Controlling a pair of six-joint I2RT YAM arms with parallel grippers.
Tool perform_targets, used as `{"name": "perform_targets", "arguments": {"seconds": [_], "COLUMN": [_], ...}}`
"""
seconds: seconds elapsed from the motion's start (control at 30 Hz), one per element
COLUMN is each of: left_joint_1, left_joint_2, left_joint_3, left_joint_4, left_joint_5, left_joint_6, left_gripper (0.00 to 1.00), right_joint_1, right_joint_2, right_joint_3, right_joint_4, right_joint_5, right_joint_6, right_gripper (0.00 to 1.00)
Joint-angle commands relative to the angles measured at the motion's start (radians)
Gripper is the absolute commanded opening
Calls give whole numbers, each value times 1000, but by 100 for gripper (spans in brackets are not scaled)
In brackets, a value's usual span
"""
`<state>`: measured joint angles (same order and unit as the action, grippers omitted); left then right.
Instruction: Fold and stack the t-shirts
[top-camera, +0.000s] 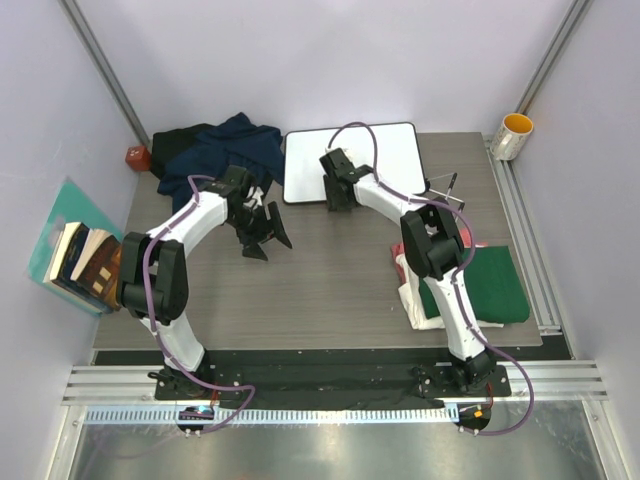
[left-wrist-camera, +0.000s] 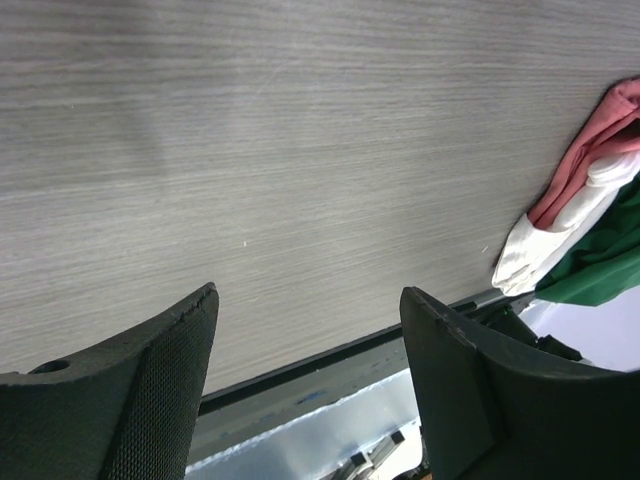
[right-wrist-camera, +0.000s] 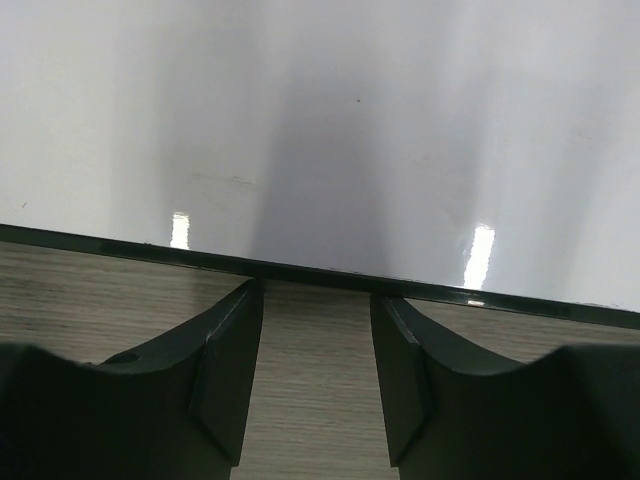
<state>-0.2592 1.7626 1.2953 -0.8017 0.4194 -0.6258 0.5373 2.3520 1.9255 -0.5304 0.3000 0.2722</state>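
left gripper (left-wrist-camera: 310, 345): jaws spread wide and holding nothing, with only bare table (left-wrist-camera: 300, 150) showing between the fingers.
right gripper (right-wrist-camera: 315, 350): jaws parted to a moderate gap, nothing held. The fingertips are over wood right at the near edge of the whiteboard (right-wrist-camera: 350, 120).
navy t-shirt (top-camera: 228, 148): a crumpled, unfolded heap just beyond the left gripper, behind its wrist and clear of the fingers.
black t-shirt (top-camera: 178, 138): bunched against the navy one on its far-left side, farther from the left gripper.
dark green t-shirt (top-camera: 485, 285): folded flat on top of a pile, well away from both grippers, beside the right arm's elbow. It shows at the right edge of the left wrist view.
cream-white t-shirt (left-wrist-camera: 555, 230): under the green one, its folded edge sticking out on the side facing the left gripper.
pink-red t-shirt (left-wrist-camera: 585, 150): in the same pile, showing at the edge beside the cream-white one.
mug (top-camera: 512, 135): far right of the right gripper, off the table's corner.
books (top-camera: 85, 262): left of the left arm, beyond the table edge.
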Motion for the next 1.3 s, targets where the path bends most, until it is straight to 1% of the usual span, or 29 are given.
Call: {"name": "perform_targets", "arguments": {"seconds": [0.0,0.1,0.17,0.27,0.3,0.33,0.4,0.43,0.47,0.5,0.53,0.6,0.63,0.67,0.73,0.77,0.8,0.83,0.87,0.9,0.93,0.97,1.0,1.03,1.07,1.1,1.17,1.2,1.27], "left_joint_1": [8,6,8,8,8,8,8,8,8,8,8,8,8,8,8,8,8,8,9,11,12,15,17,18,23,26,37,40,49], "left_joint_2": [-15,-23,-26,-31,-31,-28,-25,-23,-23,-22,-23,-26,-25,-23,-15,-11,-6,1,1,0,0,-6,-8,-11,-15,-17,-22,-26,-29], "left_joint_3": [16,9,1,-7,-8,-8,-8,-5,1,2,9,21,25,32,33,33,35,38,41,39,36,30,26,16,12,6,-20,-31,-56], "left_joint_4": [-54,-54,-50,-42,-37,-37,-28,-27,-24,-14,-13,1,2,6,10,18,16,18,21,27,32,47,55,62,76,82,113,125,153], "left_joint_5": [-4,-5,1,7,7,9,19,25,35,47,48,50,50,53,64,64,67,67,65,67,70,76,78,81,84,85,99,108,125], "left_joint_6": [-9,-12,-17,-20,-20,-18,-21,-22,-23,-29,-31,-32,-31,-31,-26,-25,-22,-12,-11,-12,-12,-17,-18,-20,-23,-25,-32,-43,-49], "left_gripper": [74,74,74,74,74,74,74,74,75,74,74,75,75,75,75,75,75,75,75,75,75,75,75,75,75,75,75,75,75], "right_joint_1": [-151,-152,-152,-152,-152,-154,-166,-172,-175,-177,-177,-175,-177,-177,-172,-171,-174,-172,-175,-174,-174,-174,-172,-171,-162,-152,-131,-131,-132], "right_joint_2": [29,23,-23,-84,-103,-127,-235,-282,-328,-424,-469,-587,-608,-623,-614,-605,-597,-586,-580,-576,-574,-582,-595,-612,-679,-718,-782,-771,-743], "right_joint_3": [216,253,198,139,121,65,-12,-117,-181,-248,-386,-561,-595,-615,-608,-590,-564,-556,-550,-540,-545,-560,-624,-678,-750,-924,-1067,-1101,-1088], "right_joint_4": [508,465,469,406,361,342,293,290,290,321,352,444,457,458,449,384,363,357,342,330,323,311,316,325,433,523,785,799,819], "right_joint_5": [146,133,122,94,93,102,120,116,110,107,81,74,80,71,19,10,-14,-45,-120,-157,-198,-276,-288,-341,-349,-325,-247,-255,-280], "right_joint_6": [-122,-119,-110,-82,-67,-41,100,161,220,346,390,523,563,587,561,576,594,614,642,677,784,852,919,1017,1199,1298,1469,1490,1468], "right_gripper": [54,57,59,62,63,64,65,64,64,64,63,63,63,63,64,65,65,65,65,65,65,64,64,62,61,61,61,63,65]}}
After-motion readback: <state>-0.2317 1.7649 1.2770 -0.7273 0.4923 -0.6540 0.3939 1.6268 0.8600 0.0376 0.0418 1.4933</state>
